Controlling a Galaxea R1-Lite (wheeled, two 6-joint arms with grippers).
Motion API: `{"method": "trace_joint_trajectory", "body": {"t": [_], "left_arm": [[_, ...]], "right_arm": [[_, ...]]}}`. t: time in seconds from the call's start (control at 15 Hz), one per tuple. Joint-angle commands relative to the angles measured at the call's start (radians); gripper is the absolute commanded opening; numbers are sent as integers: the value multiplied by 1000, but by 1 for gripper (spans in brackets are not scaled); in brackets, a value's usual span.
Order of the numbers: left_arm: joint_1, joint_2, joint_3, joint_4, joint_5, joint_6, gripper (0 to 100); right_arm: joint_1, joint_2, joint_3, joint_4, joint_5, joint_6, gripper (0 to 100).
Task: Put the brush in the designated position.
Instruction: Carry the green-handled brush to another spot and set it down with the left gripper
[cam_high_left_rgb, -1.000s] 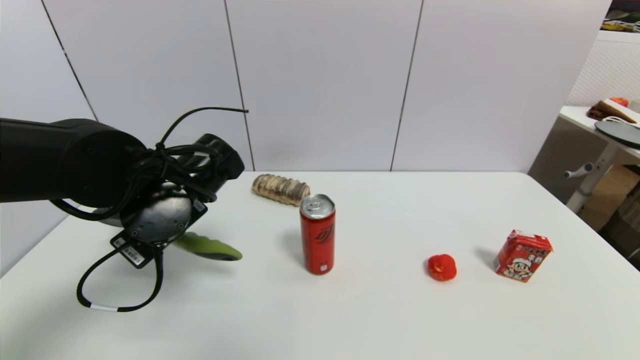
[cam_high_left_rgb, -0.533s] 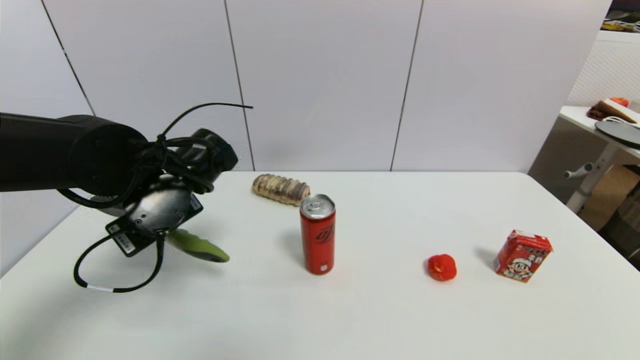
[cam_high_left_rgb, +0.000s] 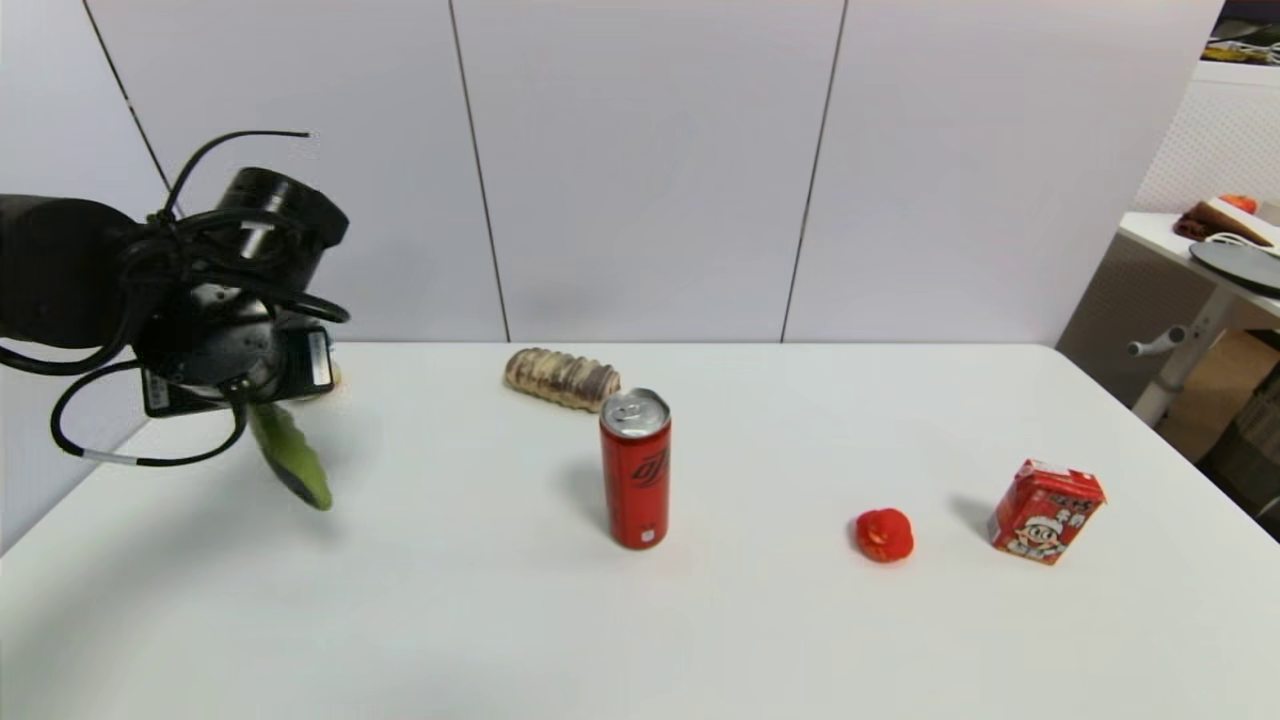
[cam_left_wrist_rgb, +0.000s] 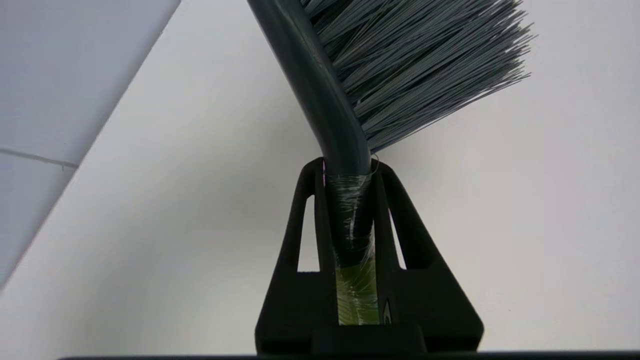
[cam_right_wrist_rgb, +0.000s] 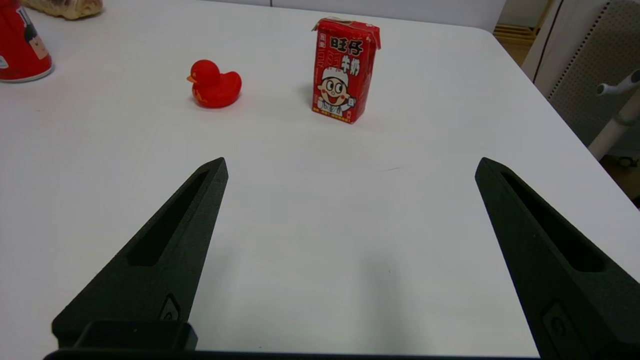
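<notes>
Head view, item one: our left gripper (cam_left_wrist_rgb: 350, 167), raised above the table (cam_high_left_rgb: 760, 640) at about nine o'clock from the red can (cam_high_left_rgb: 635, 468), well apart from it. Its fingers are clenched on the brush (cam_high_left_rgb: 290, 465). From the head camera we see only the lime-green handle, hanging down and slightly toward the can from beneath the wrist, its tip clear of the tabletop.

Item two, left wrist view: the same brush (cam_left_wrist_rgb: 345, 100), gripped at the neck where green handle meets dark grey head. The head runs on past the fingertips (cam_left_wrist_rgb: 387, 172), its long bristles fanning out to one side over bare white tabletop. A film of clear wrap shows on the gripped part.

Item three: the red can, upright, near mid-table.

Item four: a bread roll (cam_high_left_rgb: 561, 378), lying at about eleven o'clock from the can, near it, toward the table's far edge.

Item five: a red rubber duck (cam_high_left_rgb: 884, 534), at three o'clock from the can, well apart from it.

Item six: a red drink carton (cam_high_left_rgb: 1045, 510), upright, at three o'clock from the duck and near it.

Item seven, right wrist view: our right gripper (cam_right_wrist_rgb: 350, 165), fingers spread wide and holding nothing, hanging over bare table with the duck (cam_right_wrist_rgb: 214, 85) and carton (cam_right_wrist_rgb: 345, 70) ahead of it.
</notes>
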Motion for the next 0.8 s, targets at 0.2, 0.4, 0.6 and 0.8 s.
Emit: {"method": "trace_joint_trajectory", "body": {"t": [0.2, 0.4, 0.6, 0.8], "left_arm": [[44, -24, -15, -36, -205, 478, 0], [51, -21, -28, -71, -292, 680, 0], [87, 10, -61, -71, -442, 841, 0], [108, 37, -73, -71, -560, 987, 0]], "right_arm": [[0, 1, 2, 0, 1, -1, 100], [0, 1, 2, 0, 1, -1, 100], [0, 1, 2, 0, 1, 0, 100], [0, 1, 2, 0, 1, -1, 100]]}}
